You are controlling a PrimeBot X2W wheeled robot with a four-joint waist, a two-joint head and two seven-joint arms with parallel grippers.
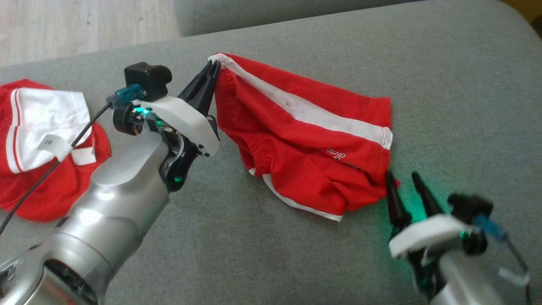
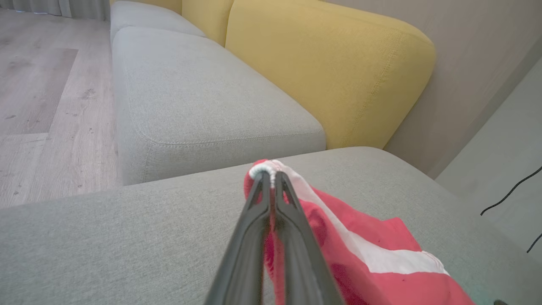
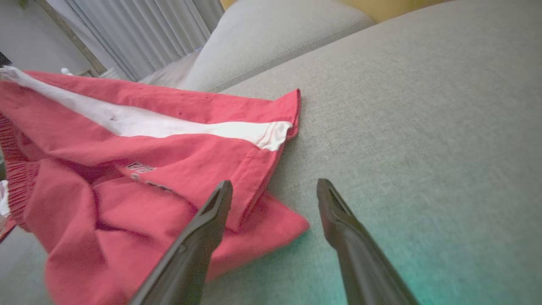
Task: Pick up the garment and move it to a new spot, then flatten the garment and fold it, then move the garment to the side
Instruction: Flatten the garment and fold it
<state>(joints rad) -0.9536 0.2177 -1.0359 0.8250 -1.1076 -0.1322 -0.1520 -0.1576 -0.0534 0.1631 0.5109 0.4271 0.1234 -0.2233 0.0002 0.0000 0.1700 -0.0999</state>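
Observation:
The garment [image 1: 305,140] is a pair of red shorts with a white side stripe, lying rumpled on the grey sofa cushion [image 1: 444,84]. My left gripper [image 1: 213,64] is shut on the white-edged waistband corner and holds it lifted, so the cloth hangs down from that corner. The left wrist view shows the garment [image 2: 360,254] pinched at the tips of the left gripper [image 2: 269,174]. Open and holding nothing, my right gripper [image 1: 402,176] hovers by the shorts' lower right hem. In the right wrist view the garment [image 3: 127,169] lies left of the right gripper [image 3: 275,188].
A second red and white garment [image 1: 38,140] lies at the left edge of the cushion. Beyond it are another grey seat [image 2: 203,97], a yellow backrest [image 2: 334,67] and wooden floor [image 2: 38,93]. Bare grey cushion spreads to the right and front.

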